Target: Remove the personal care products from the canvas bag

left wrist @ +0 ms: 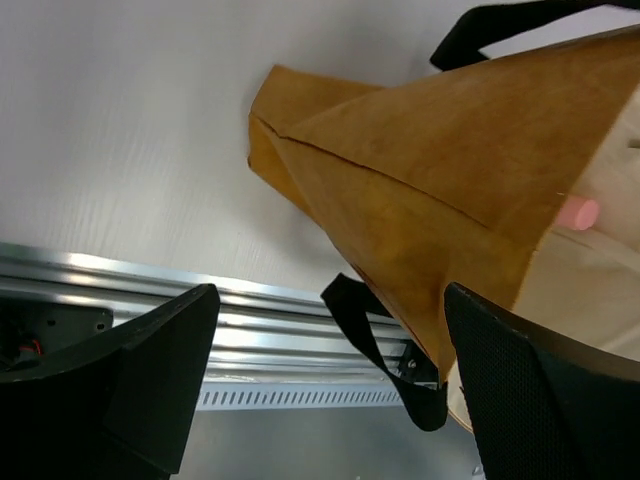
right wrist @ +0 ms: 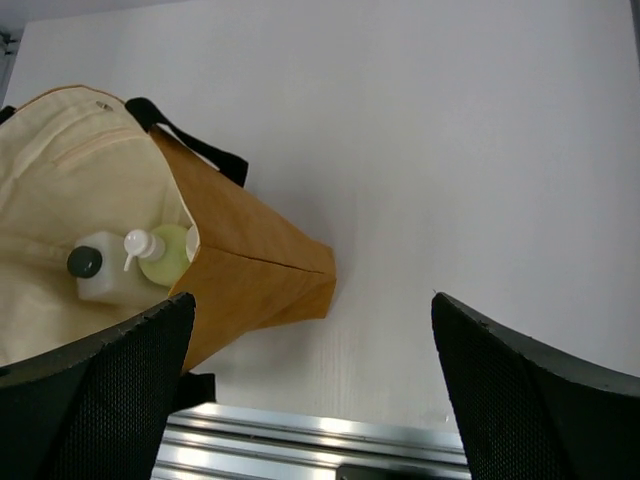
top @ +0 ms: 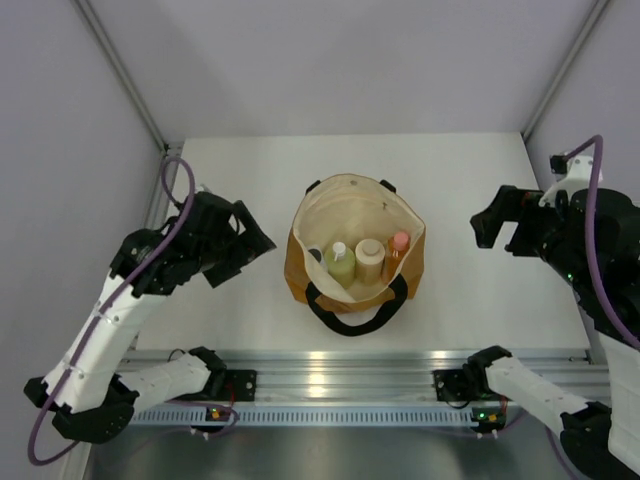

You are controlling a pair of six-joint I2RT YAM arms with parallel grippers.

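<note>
At left of centre in the top view, the left gripper [top: 248, 262] hangs released, jaws wide, near the canvas bag [top: 296, 275]. The bag stands open mid-frame on the table [top: 230, 170]. It holds, in a row, a whitish bottle [top: 316, 255], yellow-green bottle [top: 340, 264], beige bottle [top: 369, 260] and orange bottle [top: 397, 250]. A black handle [top: 355, 322] loops below the row. At right, the right gripper [top: 490, 235] gapes empty, apart from the bag.

I'm seeing the canvas bag [top: 300, 268] tan-orange outside and cream inside, its handles [top: 352, 325] black. I'm making out a whitish bottle [right wrist: 108, 285] capped dark, a yellow-green bottle [top: 340, 268] capped white, a beige bottle [top: 369, 262], an orange bottle [top: 394, 257] capped pink.
</note>
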